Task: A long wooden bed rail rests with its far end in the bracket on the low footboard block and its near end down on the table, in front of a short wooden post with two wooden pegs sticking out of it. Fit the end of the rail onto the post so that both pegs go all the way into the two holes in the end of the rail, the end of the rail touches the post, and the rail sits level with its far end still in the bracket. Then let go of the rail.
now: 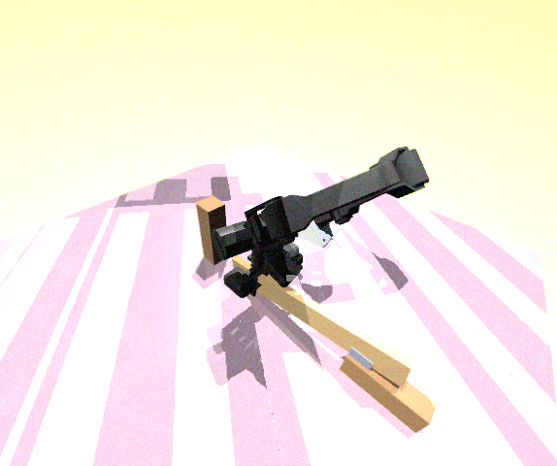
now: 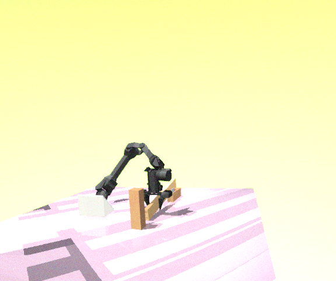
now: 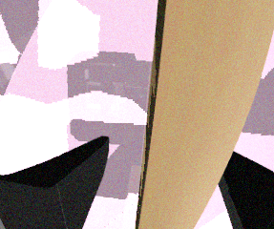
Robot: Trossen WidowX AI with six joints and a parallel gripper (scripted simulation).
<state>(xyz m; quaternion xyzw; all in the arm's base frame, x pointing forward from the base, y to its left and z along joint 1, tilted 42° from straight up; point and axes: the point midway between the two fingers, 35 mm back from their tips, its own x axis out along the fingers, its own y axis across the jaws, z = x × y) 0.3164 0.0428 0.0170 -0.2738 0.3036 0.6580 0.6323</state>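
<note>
The long wooden rail slopes from the grey bracket on the footboard block down to its near end, which lies low in front of the upright post. The pegs are hidden behind the arm. My gripper straddles the rail near the post end. In the wrist view the right finger is at the rail's side. A gap shows between the left finger and the rail. The fingers are partly open.
The arm's white base block stands to the left of the post in the exterior view. The table top has pink and white stripes with dark shadows.
</note>
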